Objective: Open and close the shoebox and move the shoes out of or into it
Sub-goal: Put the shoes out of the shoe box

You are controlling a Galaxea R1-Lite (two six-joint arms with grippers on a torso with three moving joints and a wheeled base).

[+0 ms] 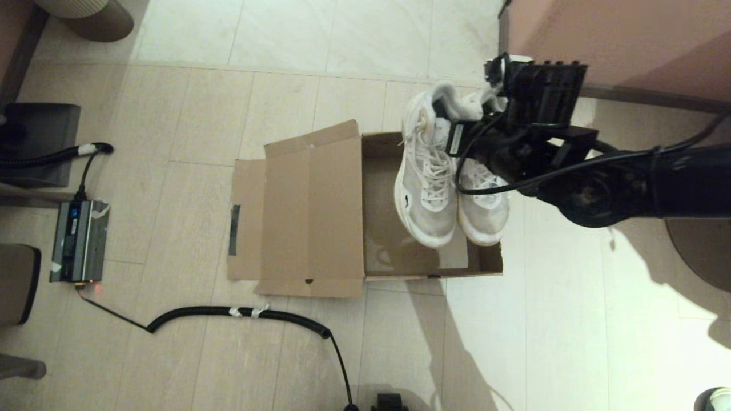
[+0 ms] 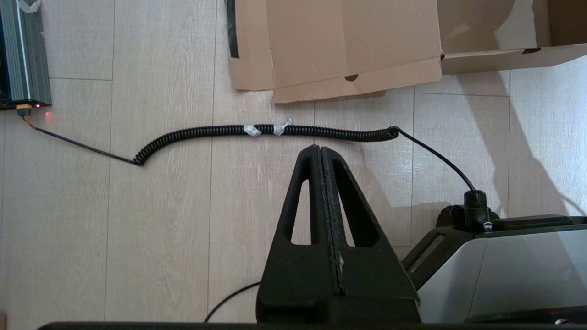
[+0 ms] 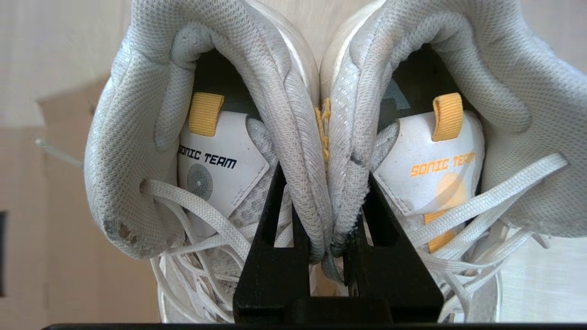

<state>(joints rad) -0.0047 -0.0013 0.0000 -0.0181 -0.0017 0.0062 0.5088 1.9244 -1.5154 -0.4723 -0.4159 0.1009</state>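
Observation:
The brown shoebox [image 1: 388,234] stands open on the floor, its lid flap [image 1: 302,211] laid flat to the left with the dark tape strip [image 1: 234,228] at its outer edge. The two off-white sneakers [image 1: 428,182] hang side by side over the box's right half, toes toward me. My right gripper [image 3: 323,176] is shut on their two inner collars, pinched together; in the head view its fingers are hidden among the shoe collars [image 1: 457,117]. Whether the soles touch the box I cannot tell. My left gripper [image 2: 320,149] is shut and empty, parked low over bare floor in front of the box [image 2: 486,59].
A coiled black cable [image 1: 240,313] lies on the floor in front of the lid. A grey power unit [image 1: 79,240] sits at the left. A brown cabinet [image 1: 617,40] stands behind the right arm, a round dark base [image 1: 702,251] at the right. My own base [image 2: 504,270] is beside the left gripper.

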